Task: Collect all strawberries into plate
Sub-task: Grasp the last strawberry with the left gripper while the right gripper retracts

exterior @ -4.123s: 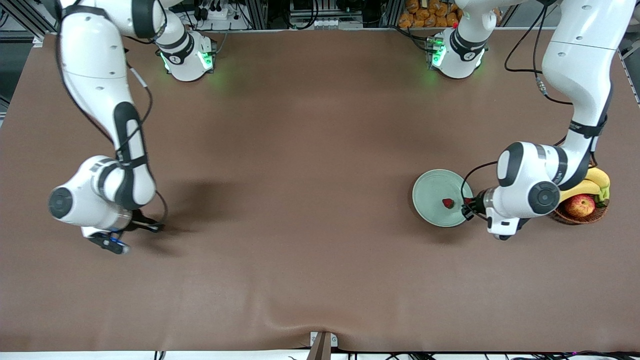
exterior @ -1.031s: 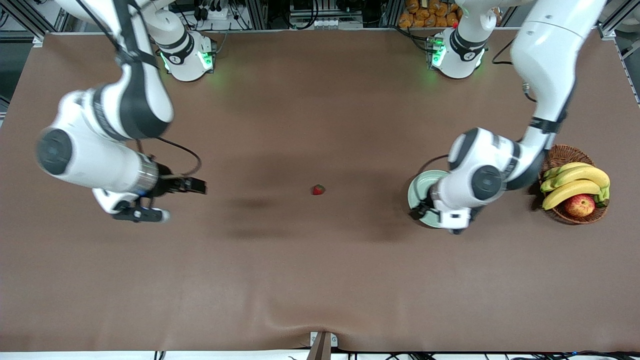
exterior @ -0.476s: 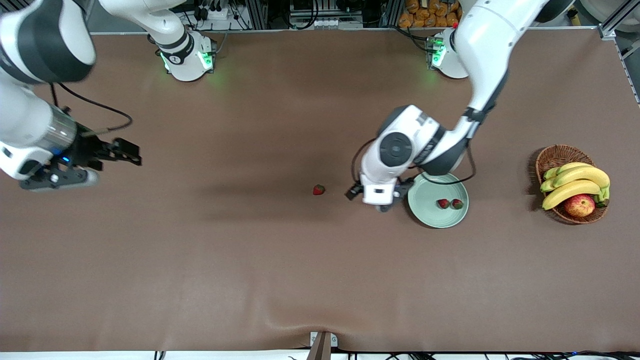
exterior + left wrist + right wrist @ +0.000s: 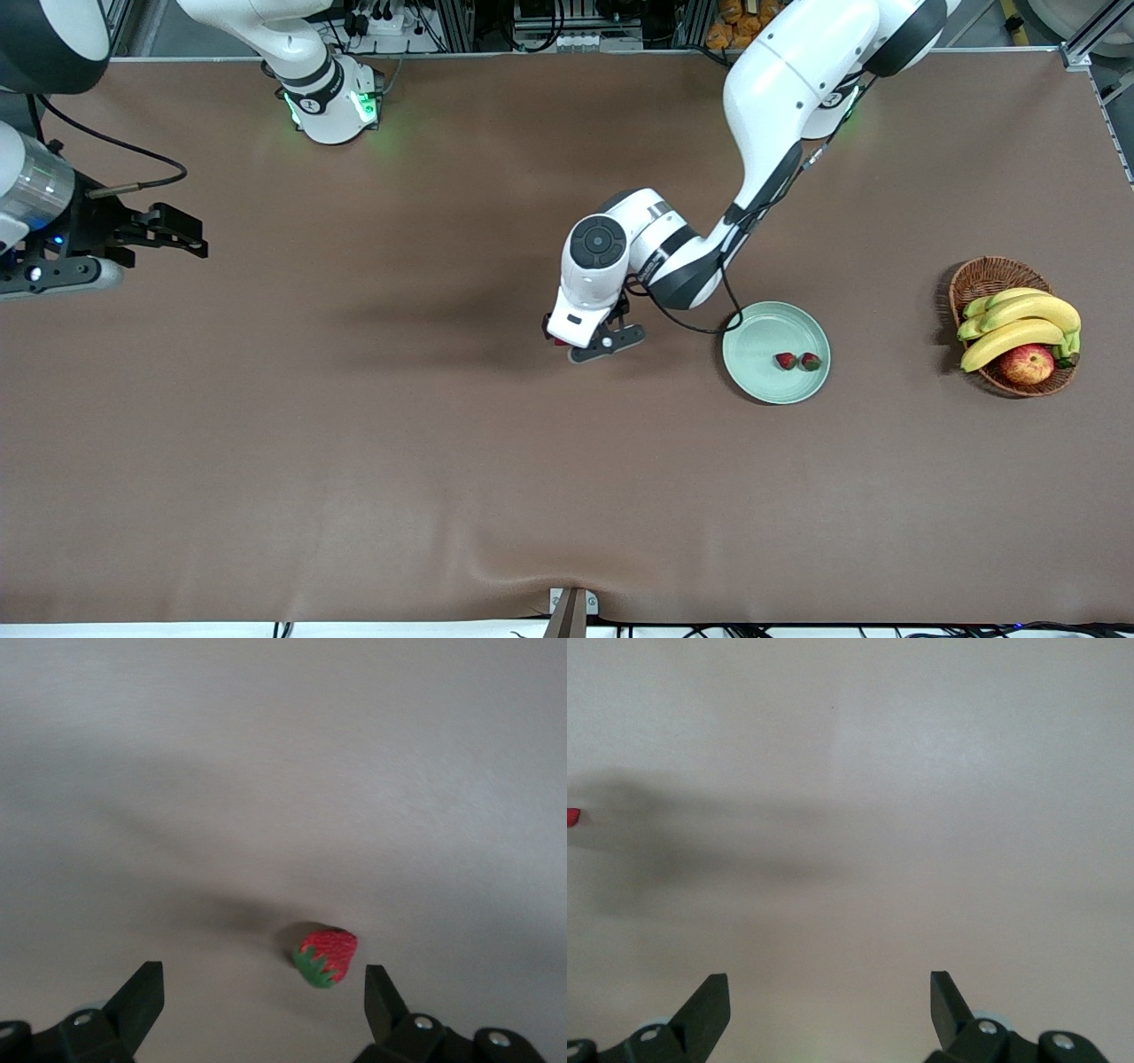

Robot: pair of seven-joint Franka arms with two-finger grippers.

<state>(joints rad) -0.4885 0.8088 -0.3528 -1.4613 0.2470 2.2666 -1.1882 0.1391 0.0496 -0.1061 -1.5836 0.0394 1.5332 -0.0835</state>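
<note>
Strawberries point(image 4: 796, 361), two, sit in the plate point(image 4: 753, 337); a third point(image 4: 326, 957) lies mid-surface under the left claw point(image 4: 259, 992), fingers spread wide. Right claw point(image 4: 133, 239) hovers over its arm's end, jaws apart, still moving.

In the front view the left hand point(image 4: 592, 344) covers the third strawberry point(image 4: 326, 958), leaving at most a red sliver beside the wrist; only the left wrist view shows it whole. The right arm is cut off at its end of the counter point(image 4: 443, 461), so only parts of it show. In the right wrist view a red speck point(image 4: 571, 817) is clipped by the edge, too little to identify.
</note>
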